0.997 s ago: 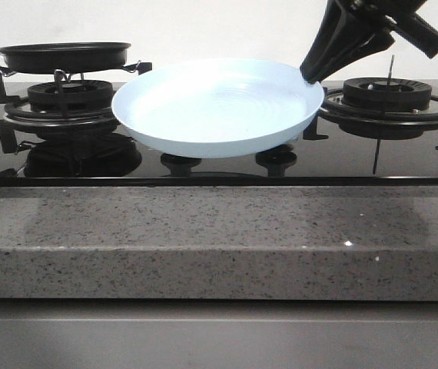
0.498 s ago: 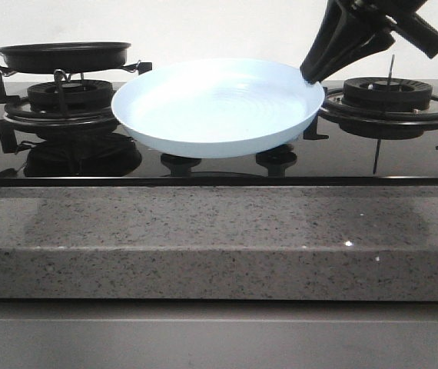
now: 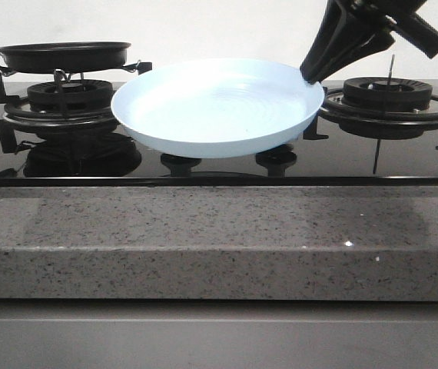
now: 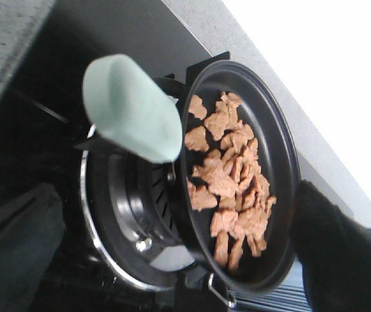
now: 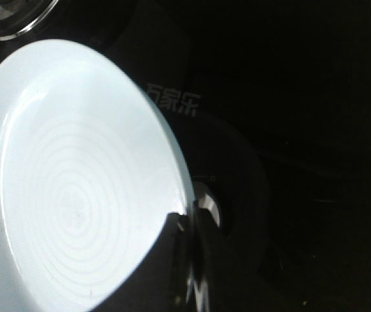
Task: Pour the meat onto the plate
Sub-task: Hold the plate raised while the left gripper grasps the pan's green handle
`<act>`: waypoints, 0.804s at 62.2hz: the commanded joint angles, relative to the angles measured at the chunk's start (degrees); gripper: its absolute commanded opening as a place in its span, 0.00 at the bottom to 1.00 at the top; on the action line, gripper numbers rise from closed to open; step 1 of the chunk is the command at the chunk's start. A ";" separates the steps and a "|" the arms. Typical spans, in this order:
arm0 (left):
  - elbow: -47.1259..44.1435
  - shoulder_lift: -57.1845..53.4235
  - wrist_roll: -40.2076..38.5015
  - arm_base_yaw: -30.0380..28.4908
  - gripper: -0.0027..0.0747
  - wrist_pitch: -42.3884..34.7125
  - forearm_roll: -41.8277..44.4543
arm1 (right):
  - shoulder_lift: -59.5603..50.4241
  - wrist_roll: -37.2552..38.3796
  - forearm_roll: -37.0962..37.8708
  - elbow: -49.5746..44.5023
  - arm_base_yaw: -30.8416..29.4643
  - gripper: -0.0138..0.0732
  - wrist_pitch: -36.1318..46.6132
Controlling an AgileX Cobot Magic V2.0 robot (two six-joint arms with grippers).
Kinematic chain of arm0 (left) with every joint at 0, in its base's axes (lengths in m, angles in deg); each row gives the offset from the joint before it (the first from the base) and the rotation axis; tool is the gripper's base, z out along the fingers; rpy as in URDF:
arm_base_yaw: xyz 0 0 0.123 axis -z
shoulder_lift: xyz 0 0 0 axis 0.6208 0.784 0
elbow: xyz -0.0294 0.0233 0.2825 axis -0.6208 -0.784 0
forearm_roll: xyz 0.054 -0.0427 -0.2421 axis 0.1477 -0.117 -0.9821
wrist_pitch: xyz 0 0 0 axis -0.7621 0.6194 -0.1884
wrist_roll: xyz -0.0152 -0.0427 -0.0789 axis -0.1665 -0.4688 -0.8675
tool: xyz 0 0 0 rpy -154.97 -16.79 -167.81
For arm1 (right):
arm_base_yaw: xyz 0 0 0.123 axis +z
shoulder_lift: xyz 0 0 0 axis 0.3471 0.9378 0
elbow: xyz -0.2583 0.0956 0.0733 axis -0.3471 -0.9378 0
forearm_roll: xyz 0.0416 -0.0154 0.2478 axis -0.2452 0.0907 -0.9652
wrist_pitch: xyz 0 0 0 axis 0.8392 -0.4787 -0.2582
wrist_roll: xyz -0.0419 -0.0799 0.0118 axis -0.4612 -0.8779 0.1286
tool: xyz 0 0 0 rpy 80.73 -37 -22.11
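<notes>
The right gripper point(image 3: 312, 74), jaws clamped on its far-right rim, holds the wide, glossy pale-blue plate point(image 3: 211, 108) mid-hob, right of the tan meat pieces point(image 4: 228, 175) in the far-left black frying pan point(image 3: 64, 55); the left jaws are open.

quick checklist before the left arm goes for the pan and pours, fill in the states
1. Plate held off the stovetop by the right gripper, jaws closed on its rim: ok.
2. Plate empty: ok.
3. Meat all inside the frying pan: ok.
4. Pan seated on the left burner: ok.
5. Pan handle grasped by the left gripper: not ok, no grip visible.
6. Left jaws open: ok.
</notes>
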 commanded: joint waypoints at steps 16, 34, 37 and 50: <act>5.33 2.32 0.15 -0.22 0.92 -0.25 -6.30 | -2.91 -0.69 -2.60 1.31 -0.02 0.10 1.23; 5.33 3.76 0.25 -0.22 0.53 -0.52 -7.60 | -2.91 -0.69 -2.60 1.31 -0.02 0.10 1.23; 5.33 3.76 0.25 -0.22 0.46 -1.02 -7.94 | -2.91 -0.69 -2.60 1.31 -0.02 0.10 1.23; 5.33 3.76 0.25 -0.22 0.29 -1.84 -8.25 | -2.91 -0.69 -2.60 1.31 -0.02 0.10 1.23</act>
